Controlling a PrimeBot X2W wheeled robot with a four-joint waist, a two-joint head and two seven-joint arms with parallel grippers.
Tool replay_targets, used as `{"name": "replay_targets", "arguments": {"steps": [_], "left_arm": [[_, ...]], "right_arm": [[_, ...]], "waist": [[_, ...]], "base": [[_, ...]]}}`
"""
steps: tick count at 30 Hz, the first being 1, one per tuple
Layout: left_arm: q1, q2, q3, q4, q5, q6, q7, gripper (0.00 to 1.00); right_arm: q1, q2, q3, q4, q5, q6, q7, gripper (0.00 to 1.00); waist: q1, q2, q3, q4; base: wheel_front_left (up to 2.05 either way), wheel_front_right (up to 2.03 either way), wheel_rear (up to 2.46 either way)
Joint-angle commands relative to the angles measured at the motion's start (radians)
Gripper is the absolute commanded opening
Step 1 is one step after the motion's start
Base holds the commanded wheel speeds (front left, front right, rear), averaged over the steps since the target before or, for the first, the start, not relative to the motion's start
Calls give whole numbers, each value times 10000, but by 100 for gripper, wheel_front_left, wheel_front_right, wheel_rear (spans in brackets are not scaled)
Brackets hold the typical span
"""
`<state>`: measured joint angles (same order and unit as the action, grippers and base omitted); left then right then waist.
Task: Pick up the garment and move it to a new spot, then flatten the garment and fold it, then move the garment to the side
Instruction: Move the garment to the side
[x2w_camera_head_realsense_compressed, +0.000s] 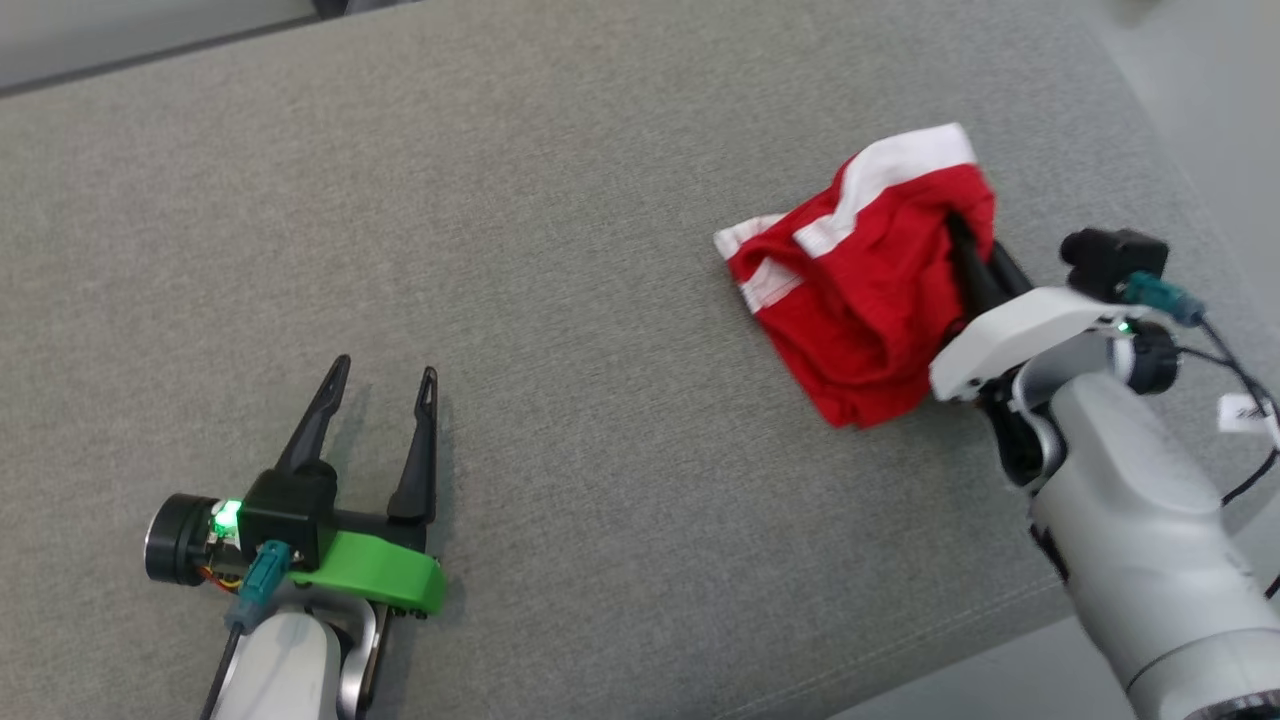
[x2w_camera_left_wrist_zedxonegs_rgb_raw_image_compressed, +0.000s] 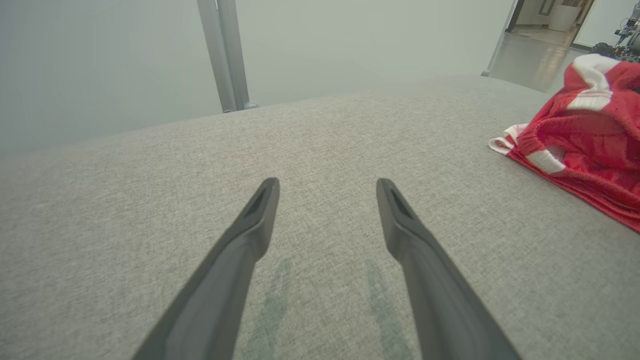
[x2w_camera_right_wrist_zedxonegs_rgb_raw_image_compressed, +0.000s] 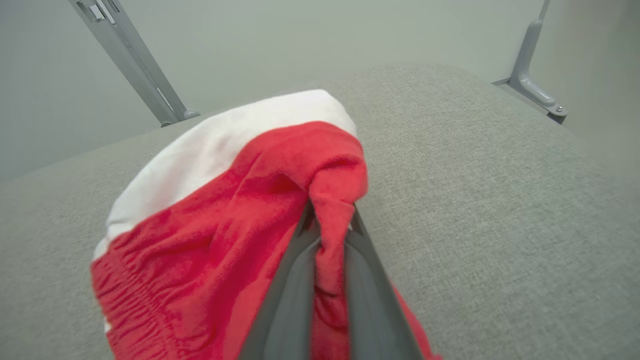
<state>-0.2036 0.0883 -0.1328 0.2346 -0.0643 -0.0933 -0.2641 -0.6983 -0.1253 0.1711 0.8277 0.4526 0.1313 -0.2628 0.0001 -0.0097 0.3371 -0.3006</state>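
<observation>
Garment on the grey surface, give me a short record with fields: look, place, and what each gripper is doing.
garment: red with white bands, bunched, one side raised
place: right part of the grey fabric surface, lower edge resting on it
right gripper: shut on a fold of the garment
left gripper: open, empty, apart from the garment

I read this as a robotics lab or test room, not a home. My work surface is a broad pad in plain grey fabric. A grey metal post rises at the upper left of the left wrist view, and a bolted bracket sits at the upper right of the right wrist view, both against a bare pale wall. In the left wrist view's top right corner I see a polished floor and part of another machine.
</observation>
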Motion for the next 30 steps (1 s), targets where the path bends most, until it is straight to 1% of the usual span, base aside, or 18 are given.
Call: {"name": "replay_targets", "arguments": {"steps": [1,6,10,11,12,16,17,18,19,21,23,25,27,30], "left_arm": [[-258,130,53,-69,95,6,1,100],[-364,211,229,-355,223,64,1,100],[-366,214,281,-497,255,81,1,100],[-366,214,281,-497,255,81,1,100],[-398,216,269,-512,268,62,1,100],[-415,300,321,-531,335,48,6,100],[-416,319,342,-522,346,59,7,100],[-419,332,357,-509,354,75,7,100],[-418,336,376,-488,345,92,9,100],[-400,336,409,-434,345,117,11,100],[-367,305,452,-365,309,156,11,100],[-323,247,462,-324,256,163,11,100],[-281,196,471,-288,266,173,11,100],[-189,137,631,-131,169,293,9,100]], "right_arm": [[-427,-349,-289,349,-178,-11,-27,0],[-1546,-1481,-1582,1635,-1057,-11,-28,0],[-2094,-2490,-2638,2244,-2000,-12,-27,0],[-2094,-2490,-2638,2244,-2000,-12,-27,0],[-2193,-2707,-2902,2371,-2201,-12,-27,0],[-2417,-3278,-3900,2569,-3326,-12,-27,0],[-2482,-3338,-4198,2559,-3512,-12,-28,28],[-2523,-3360,-4500,2547,-3732,-12,-27,96],[-2544,-3369,-4744,2617,-3931,-12,-27,100],[-2537,-3348,-5220,2507,-4393,-12,-27,100],[-2459,-3111,-5654,2206,-4765,-11,-28,100],[-2321,-2788,-5893,1608,-5111,-12,-27,100],[-2119,-2299,-5857,934,-5193,-12,-27,100],[-1665,-1689,-5309,-54,-4978,-12,-27,100]], "waist": [[-1,97,1390,1354],[-1,97,1789,1787],[-1,97,1928,2027],[-1,97,1928,2027],[-1,97,1960,2089],[-1,97,2055,2238],[-1,97,2075,2257],[-1,97,2086,2274],[-1,97,2094,2292],[-1,97,2079,2297],[-1,97,1993,2280],[-1,97,1840,2271],[-1,97,1623,2253],[-1,97,1208,2255]], "base": [[0,0,0],[0,0,0],[0,0,0],[0,0,0],[0,0,0],[0,0,0],[0,0,0],[0,0,0],[0,0,0],[0,0,0],[0,0,0],[0,0,0],[0,0,0],[0,0,0]]}}
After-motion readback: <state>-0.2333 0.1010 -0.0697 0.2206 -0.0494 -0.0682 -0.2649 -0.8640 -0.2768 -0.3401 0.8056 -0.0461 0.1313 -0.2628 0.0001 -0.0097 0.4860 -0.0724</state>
